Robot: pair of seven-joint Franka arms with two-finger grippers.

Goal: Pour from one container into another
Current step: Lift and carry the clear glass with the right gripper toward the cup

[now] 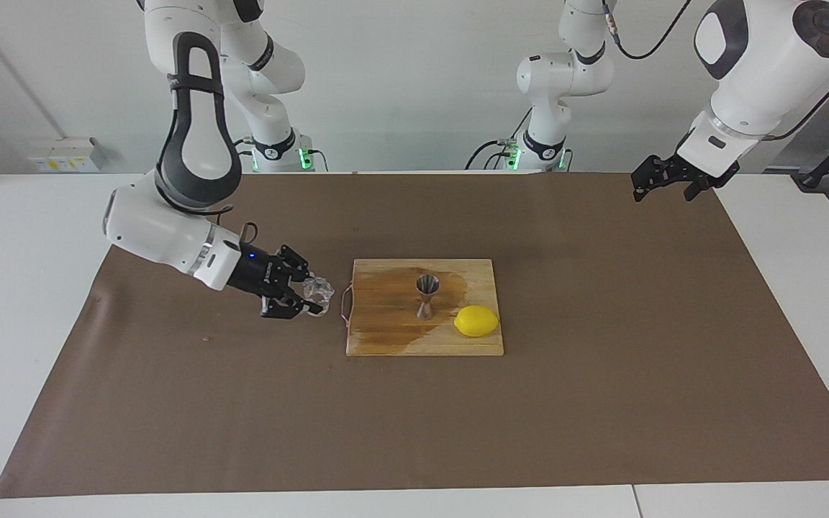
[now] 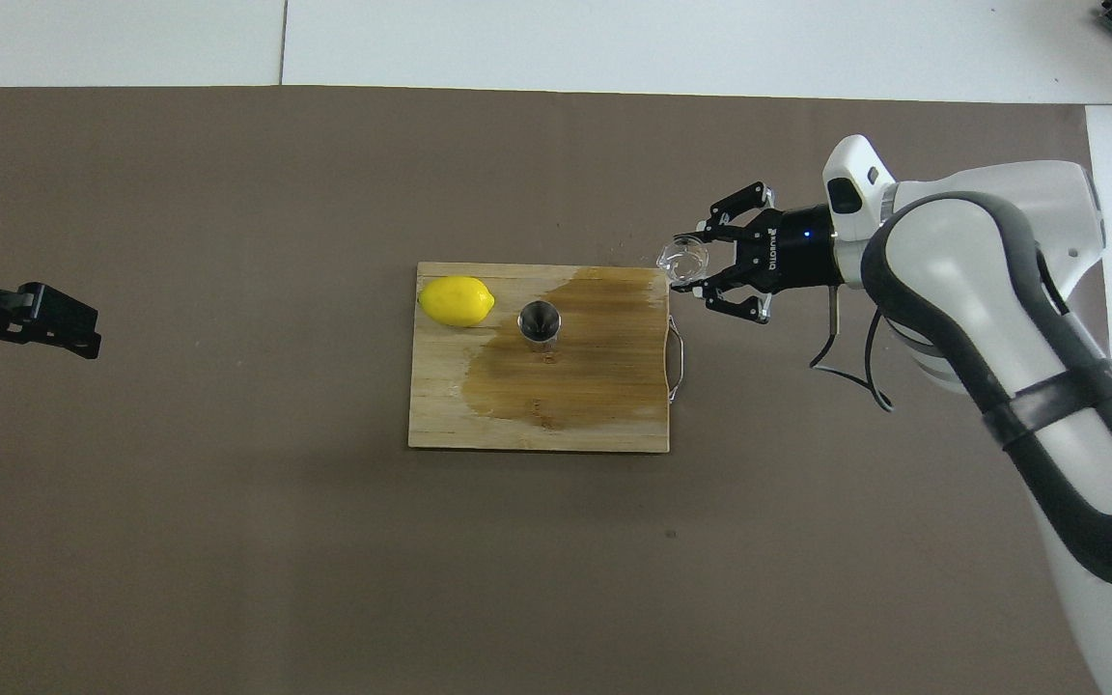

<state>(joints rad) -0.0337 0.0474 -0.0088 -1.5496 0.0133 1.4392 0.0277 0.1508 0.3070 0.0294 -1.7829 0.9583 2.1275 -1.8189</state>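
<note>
Right end effector point(image 1: 311, 297) pinching glass cup point(image 1: 318, 290) beside board point(image 1: 386, 338); jigger point(image 1: 427, 295) upright; left end effector point(image 1: 663, 180) spread, waiting

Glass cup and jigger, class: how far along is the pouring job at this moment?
Done: the right gripper is shut on the glass cup. In hand: it holds the cup beside the cutting board. Left: tipping it over the jigger. The left gripper waits, open.

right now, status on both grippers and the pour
Right gripper shut on glass cup, over mat beside cutting board. Left gripper open, waiting. Jigger upright on board; lemon beside it. Nothing poured yet.
</note>
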